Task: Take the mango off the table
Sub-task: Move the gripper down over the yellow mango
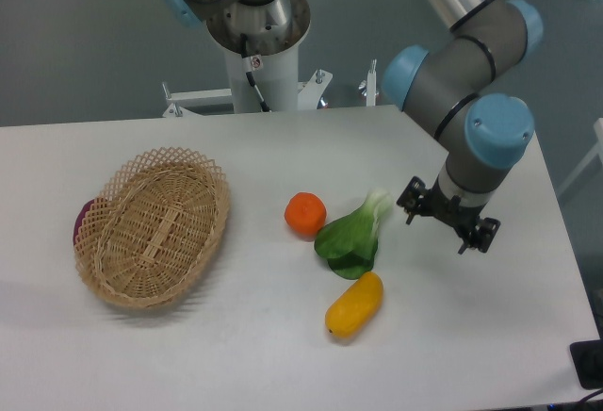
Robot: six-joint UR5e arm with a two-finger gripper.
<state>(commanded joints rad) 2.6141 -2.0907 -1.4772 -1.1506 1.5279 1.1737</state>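
The mango (354, 304) is a smooth yellow-orange oval lying on the white table (236, 354), front of centre. My gripper (448, 216) hangs from the arm's wrist above the table, to the right of and behind the mango, well apart from it. Its two black fingers show from above. The fingers are spread open. Nothing shows in its grasp.
A green leafy vegetable (353, 237) lies just behind the mango, almost touching it. A round orange (305, 214) sits to its left. A wicker basket (155, 227) stands at the left, with a purple object (83, 222) at its left edge. The robot base (259, 43) stands behind the table.
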